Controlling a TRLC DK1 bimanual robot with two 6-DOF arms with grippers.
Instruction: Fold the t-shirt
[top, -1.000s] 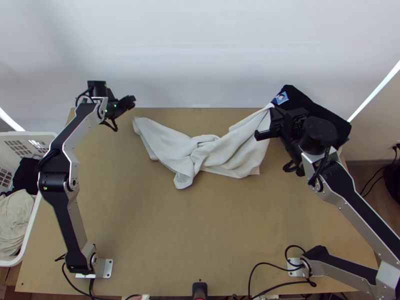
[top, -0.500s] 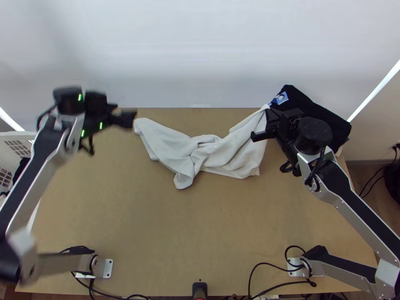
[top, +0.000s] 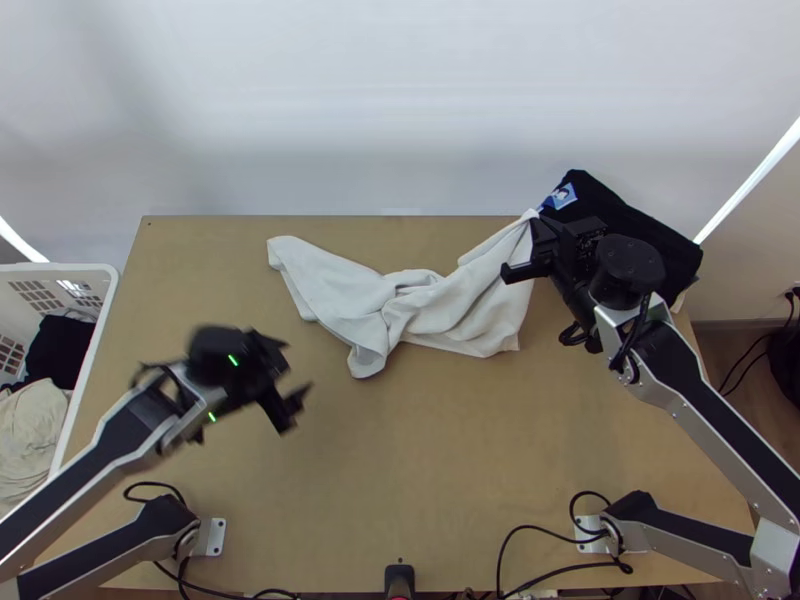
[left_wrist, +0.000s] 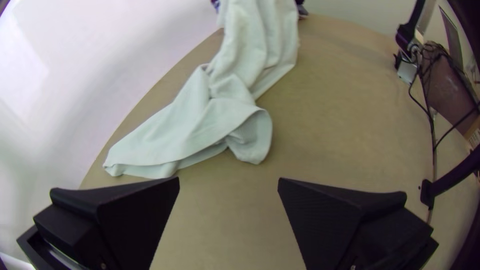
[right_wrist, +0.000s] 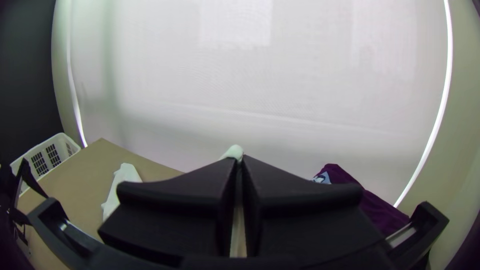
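Observation:
The white t-shirt (top: 350, 295) lies bunched and twisted along the table's back half, its right end raised at my right gripper (top: 525, 250). In the right wrist view my right gripper (right_wrist: 239, 162) is shut on a bit of the white cloth, which pokes out between the fingertips. My left gripper (top: 292, 388) is over the left middle of the table, nearer the front than the cloth and apart from it. In the left wrist view my left gripper (left_wrist: 228, 181) stands open with bare table between its fingers, and the t-shirt (left_wrist: 200, 120) lies beyond them.
Dark folded cloth (top: 640, 225) with a blue-and-white patch sits at the table's back right corner, beside the right gripper. A white basket (top: 92, 350) holding dark and cream cloth stands at the left edge. Black cables (top: 520, 560) run along the near edge.
My left gripper has moved from the back left corner toward the table's front and a little right. My right gripper has stayed in place with the cloth's end; the rest of the t-shirt lies the same.

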